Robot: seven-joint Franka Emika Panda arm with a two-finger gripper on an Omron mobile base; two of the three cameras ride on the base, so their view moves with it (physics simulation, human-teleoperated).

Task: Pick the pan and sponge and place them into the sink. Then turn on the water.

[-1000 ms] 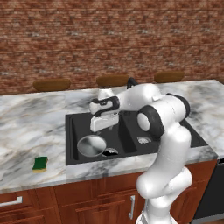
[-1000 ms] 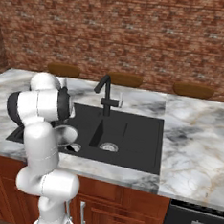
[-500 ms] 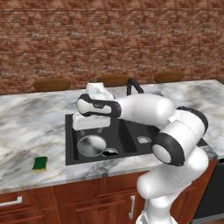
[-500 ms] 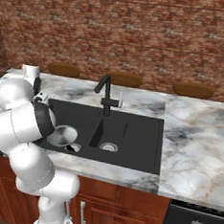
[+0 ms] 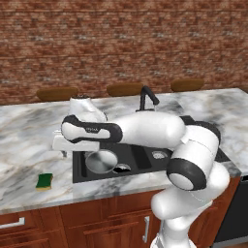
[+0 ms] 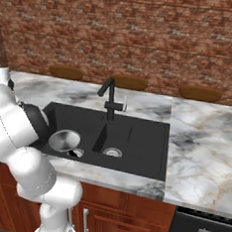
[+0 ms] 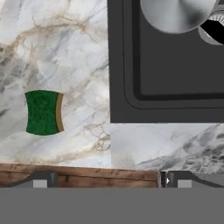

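Jaws spread wide and empty: the gripper (image 5: 63,145) hangs over the counter by the sink's left rim.

Pan (image 5: 101,161) lies in the left bowl of the sink (image 5: 140,157), so that part looks done; the sponge (image 5: 44,181) sits on the marble counter (image 5: 24,160) near its front edge, apart from the sink, green face up in the hand view. Fetching the sponge seems the step in hand. Next the hand must travel left, centre over the sponge, descend, and close on its narrow sides.
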